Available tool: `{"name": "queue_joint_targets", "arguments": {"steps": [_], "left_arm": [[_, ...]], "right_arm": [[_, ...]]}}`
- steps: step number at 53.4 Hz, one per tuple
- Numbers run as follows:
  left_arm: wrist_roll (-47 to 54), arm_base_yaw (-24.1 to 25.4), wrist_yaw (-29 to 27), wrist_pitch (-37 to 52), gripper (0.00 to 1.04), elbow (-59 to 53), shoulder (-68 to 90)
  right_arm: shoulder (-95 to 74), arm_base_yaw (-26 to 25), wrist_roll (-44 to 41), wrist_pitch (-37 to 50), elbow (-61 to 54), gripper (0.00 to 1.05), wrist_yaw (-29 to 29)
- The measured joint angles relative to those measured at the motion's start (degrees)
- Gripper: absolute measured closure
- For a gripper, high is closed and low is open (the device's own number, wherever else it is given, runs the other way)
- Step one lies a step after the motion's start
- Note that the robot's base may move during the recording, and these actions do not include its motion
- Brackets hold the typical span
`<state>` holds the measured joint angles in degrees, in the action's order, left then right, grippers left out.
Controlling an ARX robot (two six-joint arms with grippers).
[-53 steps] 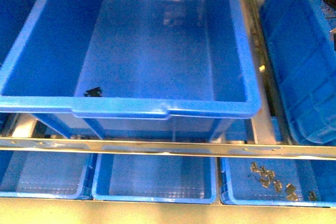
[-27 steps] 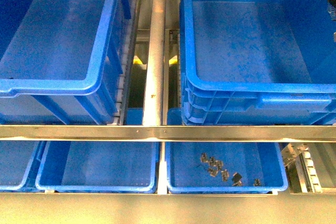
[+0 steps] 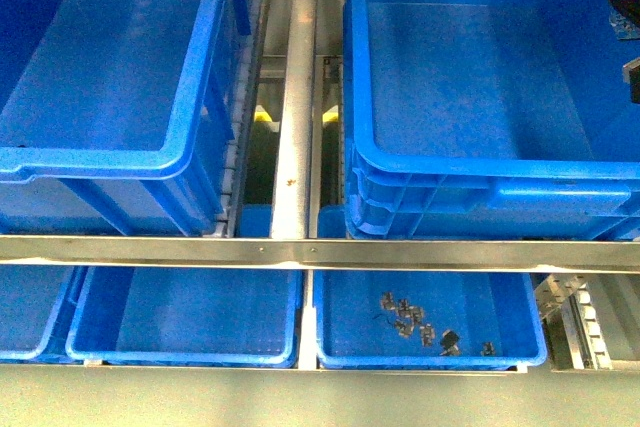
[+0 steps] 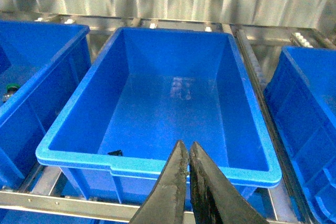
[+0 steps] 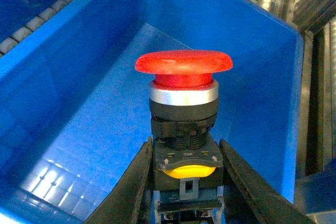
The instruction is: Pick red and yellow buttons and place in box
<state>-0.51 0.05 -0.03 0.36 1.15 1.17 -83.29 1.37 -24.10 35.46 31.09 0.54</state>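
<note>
Right hand (image 5: 185, 153) is clamped on the black body of a red button (image 5: 184, 64), one finger on each side, with the cap upright. It hangs over the inside of a deep blue box (image 5: 79, 77) whose visible floor is bare. I judge this the carry-and-drop step: the button is above the box but not yet let go. No red or yellow button lies in any crate that shows, so nearly all of the task looks to be left. No loose yellow button, nor any supply of buttons, appears anywhere.

Left hand (image 4: 188, 148) has its fingers pressed together on nothing.

Nearest in the front view are shallow trays (image 3: 180, 352), one of which holds a scatter of small metal bits (image 3: 415, 315). A horizontal rail (image 3: 320, 252) crosses beyond them. Farther off stand two deep crates, the left crate (image 3: 100, 162) and the right crate (image 3: 480, 162), both apparently empty.

Only the right wrist view shows the grip and the button. The front view offers just dark shapes at its far right edge, too clipped to read. Only the left wrist view shows a small black scrap (image 4: 115, 153) in the near left corner of a large crate (image 4: 157, 163).
</note>
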Motion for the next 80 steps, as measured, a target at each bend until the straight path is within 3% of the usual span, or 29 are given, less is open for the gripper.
{"name": "queue_joint_targets", "arguments": {"steps": [16, 27, 31, 42, 58, 71, 80], "left_arm": [[0.0, 0.0, 0.0, -0.37, 0.99, 0.0, -0.33], [0.02, 0.0, 0.02, -0.37, 0.6, 0.0, -0.33], [0.02, 0.0, 0.02, -0.37, 0.42, 0.0, -0.33], [0.04, 0.0, 0.02, -0.37, 0.07, 0.0, -0.33], [0.11, 0.0, 0.02, -0.39, 0.08, 0.0, -0.33], [0.11, 0.0, 0.02, -0.37, 0.08, 0.0, -0.33], [0.11, 0.0, 0.02, -0.37, 0.08, 0.0, -0.33]], "right_arm": [[-0.35, 0.0, 0.7, -0.22, -0.04, 0.78, -0.13], [-5.27, -0.15, 0.96, 0.35, 1.97, 0.78, -0.55], [-9.25, -0.13, 1.22, 0.76, 4.92, 0.78, -1.18], [-20.81, 0.77, 2.03, 1.01, 14.95, 0.78, -4.07], [-37.31, 2.23, 4.81, -5.9, 36.0, 0.78, -9.31], [-55.67, 2.99, 9.62, -19.15, 60.46, 0.78, -15.47], [-61.33, 2.29, 10.99, -23.54, 68.96, 0.78, -17.75]]}}
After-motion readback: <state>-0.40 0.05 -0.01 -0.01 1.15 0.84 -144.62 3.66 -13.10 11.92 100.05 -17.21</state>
